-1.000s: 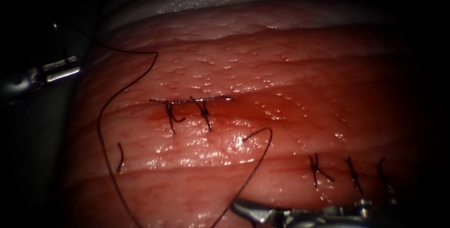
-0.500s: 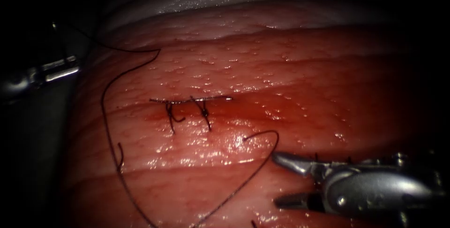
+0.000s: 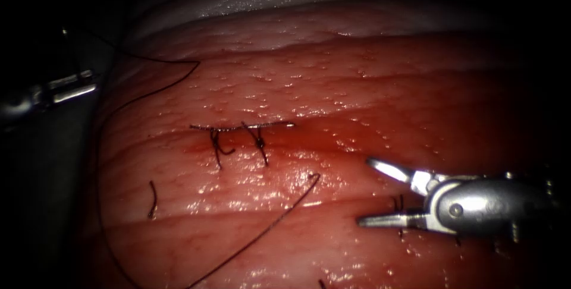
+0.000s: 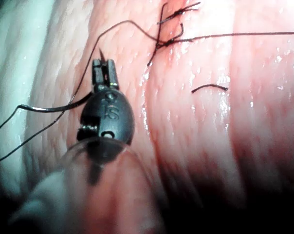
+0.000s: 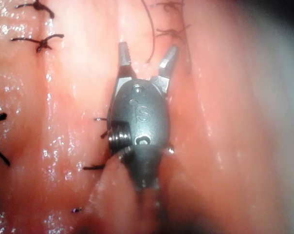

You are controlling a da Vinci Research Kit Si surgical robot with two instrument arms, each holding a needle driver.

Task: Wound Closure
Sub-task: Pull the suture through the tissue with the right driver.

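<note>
Both your tools differ: right tool (image 3: 364,191) gapes empty, thread (image 3: 279,214) lying just leftward, slanting; left tool (image 3: 74,85) pinches needle.

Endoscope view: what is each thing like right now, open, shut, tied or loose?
Left tool: jaws shut on the needle.
Right tool: jaws open, holding nothing.
Thread: lying looped on the tissue.
Cut: stitched twice, knots tied.
Cut end of thread: loose, left of the cut.
</note>
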